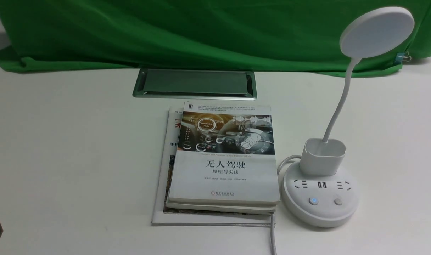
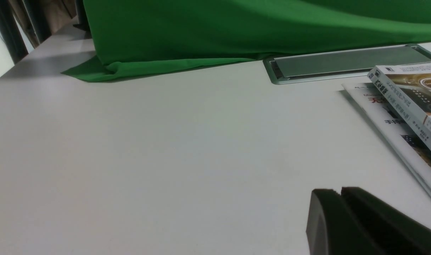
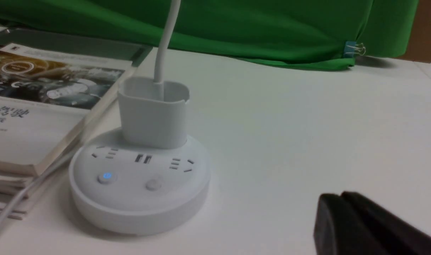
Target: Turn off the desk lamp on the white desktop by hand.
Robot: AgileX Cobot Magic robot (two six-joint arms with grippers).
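Right fingers (image 3: 337, 209) pressed together, low beside the desk lamp (image 3: 139, 177).

Left tool (image 2: 339, 194) low, pads pressed together, right tool (image 3: 341, 198) low, pads pressed together, both holding nothing

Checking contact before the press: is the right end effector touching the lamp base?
Apart. The right wrist view shows bare white desktop between the right end effector and the lamp base.
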